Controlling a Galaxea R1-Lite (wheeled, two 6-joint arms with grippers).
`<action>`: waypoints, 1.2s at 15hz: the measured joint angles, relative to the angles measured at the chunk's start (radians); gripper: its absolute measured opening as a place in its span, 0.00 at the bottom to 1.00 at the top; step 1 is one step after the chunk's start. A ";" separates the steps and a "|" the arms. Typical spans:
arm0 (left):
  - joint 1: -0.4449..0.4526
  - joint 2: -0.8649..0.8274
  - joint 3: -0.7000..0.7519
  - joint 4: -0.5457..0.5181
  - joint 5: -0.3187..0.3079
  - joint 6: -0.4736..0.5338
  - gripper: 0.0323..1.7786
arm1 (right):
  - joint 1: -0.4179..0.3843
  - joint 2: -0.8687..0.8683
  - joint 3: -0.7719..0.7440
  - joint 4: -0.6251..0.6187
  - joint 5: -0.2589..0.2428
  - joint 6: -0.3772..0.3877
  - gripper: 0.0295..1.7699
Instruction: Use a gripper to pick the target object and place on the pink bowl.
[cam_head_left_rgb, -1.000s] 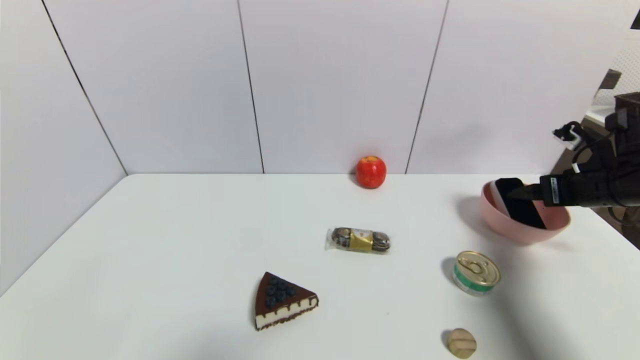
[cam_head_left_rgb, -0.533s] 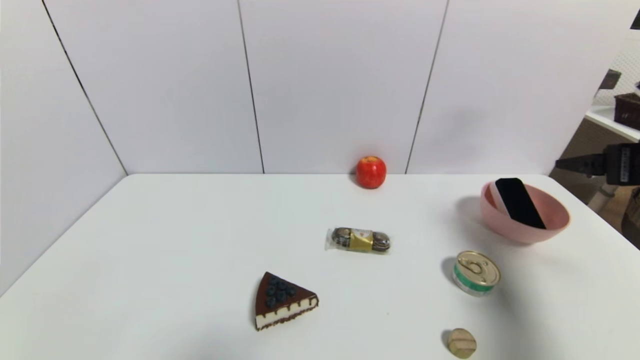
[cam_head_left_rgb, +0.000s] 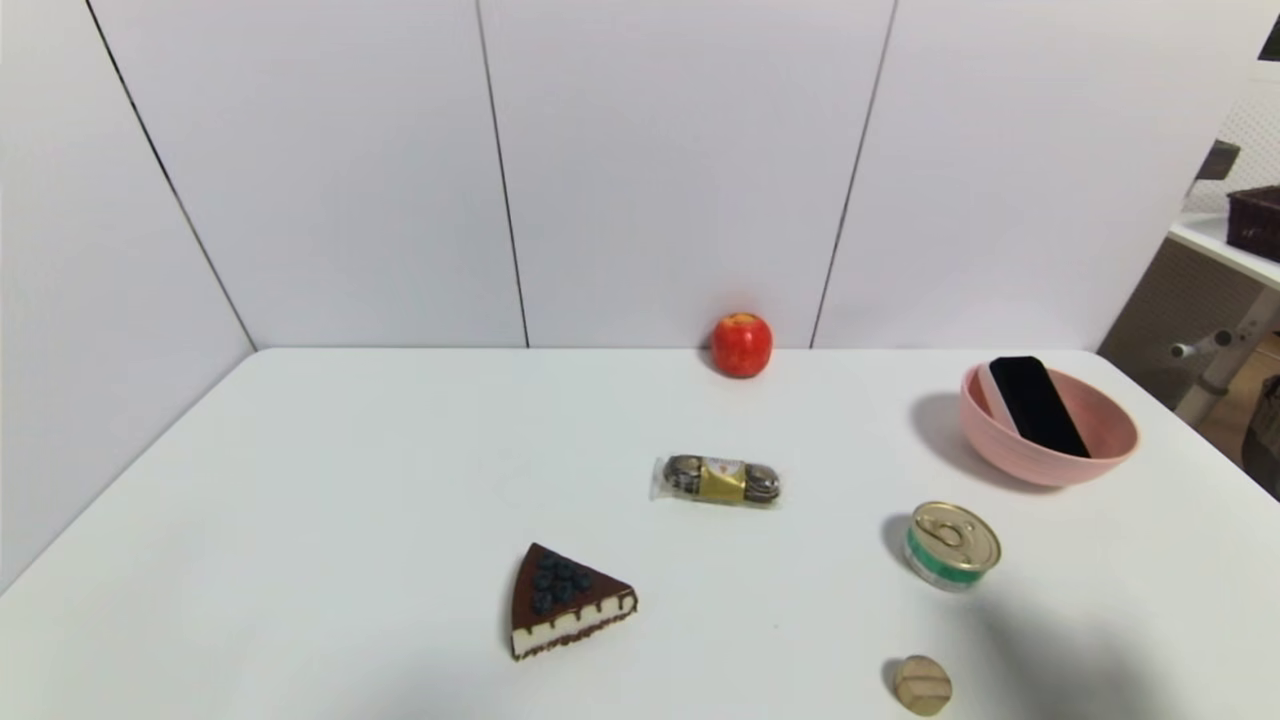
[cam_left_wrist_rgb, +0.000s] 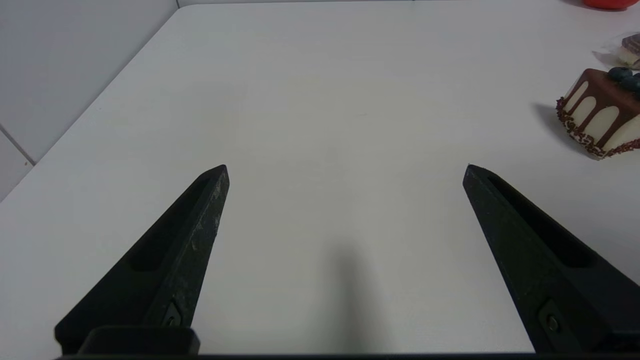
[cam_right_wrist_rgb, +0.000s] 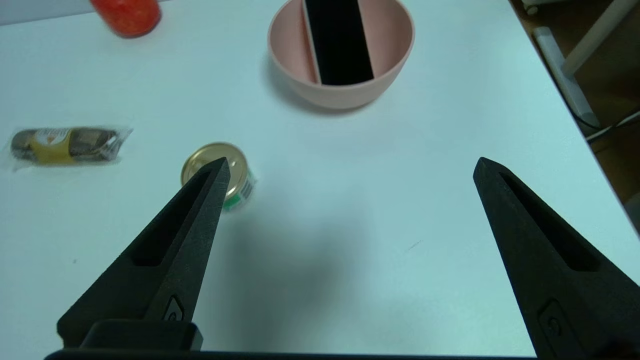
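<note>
The black-topped, white-based eraser block (cam_head_left_rgb: 1037, 405) lies tilted inside the pink bowl (cam_head_left_rgb: 1000, 455) at the table's far right, leaning on the rim. The right wrist view shows the same block (cam_right_wrist_rgb: 339, 42) in the bowl (cam_right_wrist_rgb: 345, 95) ahead. My right gripper (cam_right_wrist_rgb: 350, 167) is open and empty, hovering above bare table well short of the bowl. Neither arm appears in the head view. My left gripper (cam_left_wrist_rgb: 345, 167) stands open over bare table at the left, nothing between its fingers.
A gold-lidded green can (cam_head_left_rgb: 951, 546) sits in front of the bowl, a small wooden piece (cam_head_left_rgb: 922, 686) nearer still. Wrapped chocolates (cam_head_left_rgb: 717, 480) lie mid-table, a cake slice (cam_head_left_rgb: 562, 600) in front, a red apple (cam_head_left_rgb: 742, 344) by the wall. The table's right edge (cam_right_wrist_rgb: 560, 95) runs past the bowl.
My right gripper has let go of the block in the bowl and pulled back to the right, leaving the head view. The block stays in the bowl.
</note>
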 joint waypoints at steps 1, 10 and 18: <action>0.000 0.000 0.000 0.000 0.000 0.000 0.95 | 0.019 -0.084 0.086 -0.037 -0.007 0.006 0.95; 0.000 0.000 0.000 0.000 0.000 0.000 0.95 | 0.056 -0.700 0.635 -0.225 0.050 -0.060 0.96; 0.000 0.000 0.000 0.000 0.000 0.000 0.95 | 0.056 -0.764 0.650 -0.225 0.043 -0.031 0.96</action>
